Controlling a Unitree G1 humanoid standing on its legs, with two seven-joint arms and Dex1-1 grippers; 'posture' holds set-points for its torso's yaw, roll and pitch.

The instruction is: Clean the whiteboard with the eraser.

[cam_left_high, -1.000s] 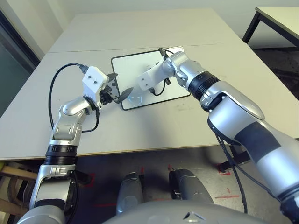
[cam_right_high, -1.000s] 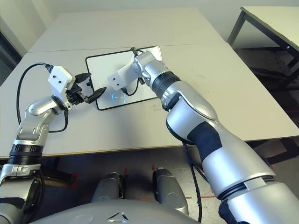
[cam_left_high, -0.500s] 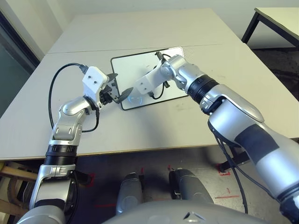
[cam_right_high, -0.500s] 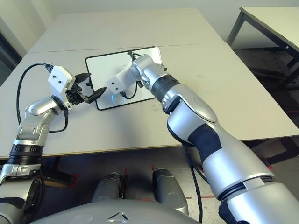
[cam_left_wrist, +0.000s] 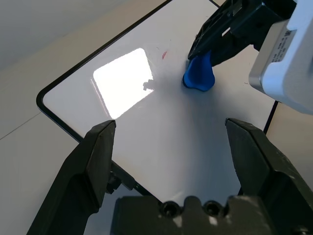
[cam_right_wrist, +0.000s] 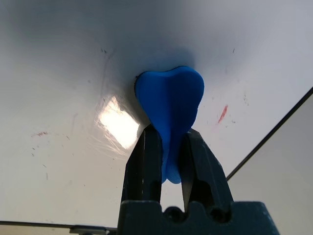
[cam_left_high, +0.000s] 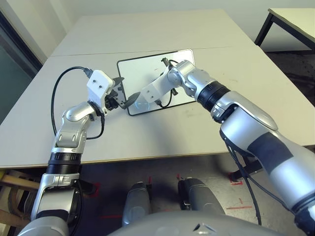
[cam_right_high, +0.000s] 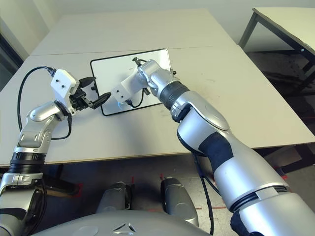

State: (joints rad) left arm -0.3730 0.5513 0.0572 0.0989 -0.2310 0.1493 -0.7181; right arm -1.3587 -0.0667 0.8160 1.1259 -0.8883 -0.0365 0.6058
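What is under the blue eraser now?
The eraser, held by the right gripper, presses on the whiteboard. A small red mark shows beside it; whatever lies beneath it is covered.

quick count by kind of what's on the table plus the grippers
whiteboard: 1
eraser: 1, blue, pinched in the right gripper and pressed on the board
grippers: 2, the left gripper open at the board's edge
red marks left on the board: a few small ones, one beside the eraser
total: 4 things, not counting the marks
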